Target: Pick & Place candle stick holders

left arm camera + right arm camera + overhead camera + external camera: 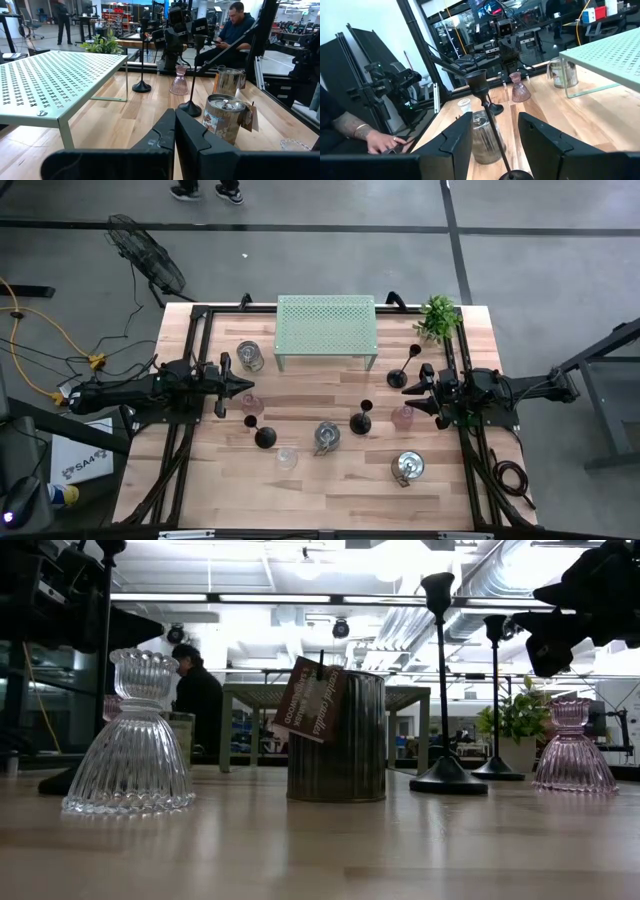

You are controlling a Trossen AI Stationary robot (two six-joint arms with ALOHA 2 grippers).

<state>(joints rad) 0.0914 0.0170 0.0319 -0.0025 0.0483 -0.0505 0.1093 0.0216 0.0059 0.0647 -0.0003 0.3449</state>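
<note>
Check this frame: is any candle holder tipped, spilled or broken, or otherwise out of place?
Nothing stands out. The three black candlesticks stand upright, the silvery jars and small glass cups sit on their bases, and nothing is spilled on the table. The green shelf carries nothing.

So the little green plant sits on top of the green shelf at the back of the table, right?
Not quite. The plant stands on the table beside the shelf, off its right end, not on top of it. The high view shows this; the shelf's top is bare.
</note>
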